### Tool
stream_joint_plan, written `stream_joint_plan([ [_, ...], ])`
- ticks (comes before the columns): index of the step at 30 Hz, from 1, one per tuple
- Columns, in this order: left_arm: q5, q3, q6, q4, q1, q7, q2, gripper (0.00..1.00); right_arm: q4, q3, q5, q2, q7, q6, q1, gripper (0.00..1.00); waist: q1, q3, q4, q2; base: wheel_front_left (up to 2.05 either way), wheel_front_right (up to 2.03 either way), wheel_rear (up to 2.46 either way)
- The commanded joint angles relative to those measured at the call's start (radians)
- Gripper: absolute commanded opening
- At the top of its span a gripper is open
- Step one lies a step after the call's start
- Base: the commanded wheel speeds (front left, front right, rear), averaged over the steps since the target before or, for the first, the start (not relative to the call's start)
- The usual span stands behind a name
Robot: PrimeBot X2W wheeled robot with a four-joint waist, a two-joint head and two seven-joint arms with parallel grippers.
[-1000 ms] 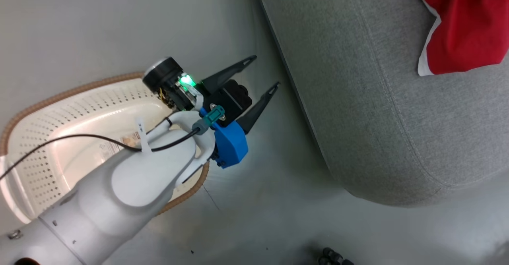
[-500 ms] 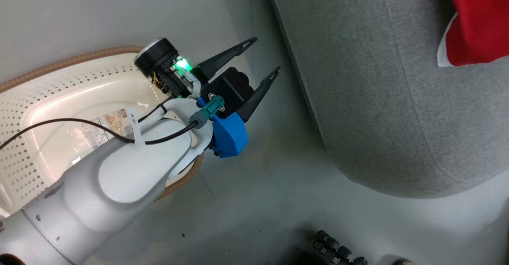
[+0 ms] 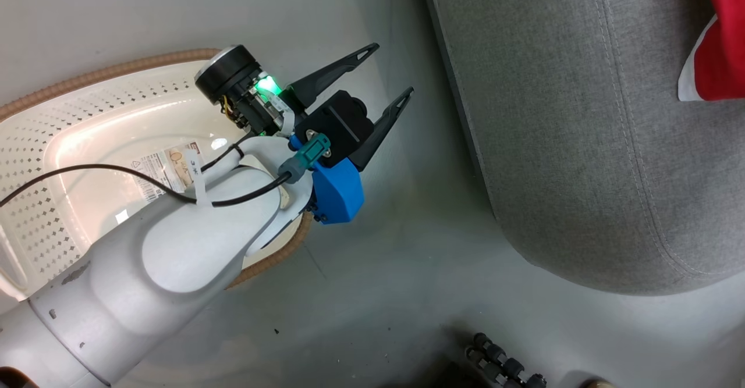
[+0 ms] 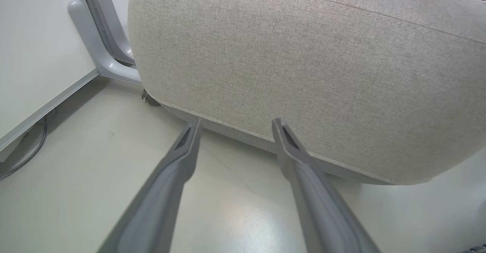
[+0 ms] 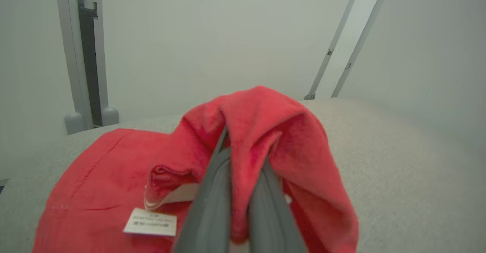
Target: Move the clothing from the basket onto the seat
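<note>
The cream basket [image 3: 52, 109] with a brown rim lies on the floor at the left of the head view, its bare bottom and sticker [image 3: 166, 170] showing. Over its right end my left gripper [image 3: 391, 69] hangs open and holds nothing. In the left wrist view that gripper [image 4: 237, 122] points at the side of the grey seat [image 4: 322, 63]. The seat [image 3: 582, 114] carries red clothing with a white edge [image 3: 719, 45] at the top right. My right gripper [image 5: 235, 158] is shut on a fold of red clothing [image 5: 265, 124] raised above a flat red garment [image 5: 95, 169] on the seat [image 5: 398, 162].
Grey floor [image 3: 396, 260] runs between basket and seat. A dark ribbed part [image 3: 503, 365] sits at the bottom edge. Grey frame legs [image 4: 98, 36], a white panel [image 4: 34, 48] and a floor cable [image 4: 26, 154] stand left of the seat.
The head camera has swung, so the seat and red clothing slid toward the right edge and more of the basket shows. Both grippers keep their states.
</note>
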Motion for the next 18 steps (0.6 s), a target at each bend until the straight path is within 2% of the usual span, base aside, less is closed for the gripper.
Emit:
stream_joint_plan([
  [1, -0.003, 0.000, 0.005, -0.002, -0.014, -0.007, 0.004, 1.00, 0.010, 0.010, -0.010, 0.015, 0.000, -0.001, 0.025, 0.00, 0.0000, 0.001, 0.002, -0.0001, 0.00, 0.00, 0.00],
  [7, -0.006, 0.000, 0.009, 0.007, -0.017, -0.013, -0.001, 1.00, 0.022, 0.015, -0.018, 0.044, 0.000, -0.001, 0.060, 0.00, 0.0000, -0.001, 0.006, -0.0001, 0.00, 0.00, 0.00],
  [8, -0.008, 0.000, 0.009, 0.008, -0.017, -0.015, -0.002, 1.00, 0.020, 0.016, -0.020, 0.045, 0.000, -0.001, 0.063, 0.12, 0.0000, -0.003, 0.006, -0.0001, 0.00, 0.00, 0.00],
  [9, -0.008, 0.000, 0.009, 0.008, -0.017, -0.015, -0.002, 1.00, 0.020, 0.016, -0.020, 0.045, 0.000, -0.001, 0.063, 0.12, 0.0000, -0.003, 0.006, -0.0001, 0.00, 0.00, 0.00],
  [10, -0.010, 0.000, 0.010, 0.011, -0.015, -0.018, -0.003, 1.00, 0.015, 0.009, -0.022, 0.047, 0.000, -0.001, 0.066, 0.50, 0.0000, -0.007, 0.007, -0.0001, 0.00, 0.00, 0.00],
  [11, -0.011, 0.001, 0.010, 0.012, -0.013, -0.022, -0.004, 1.00, 0.010, 0.004, -0.026, 0.051, 0.000, -0.001, 0.073, 1.00, 0.0000, -0.012, 0.007, -0.0001, 0.00, 0.00, 0.00],
  [18, -0.026, 0.004, 0.017, 0.036, 0.018, -0.065, -0.024, 1.00, -0.036, -0.015, -0.052, 0.072, 0.000, -0.001, 0.155, 1.00, 0.0000, -0.080, 0.015, -0.0001, 0.00, 0.00, 0.00],
])
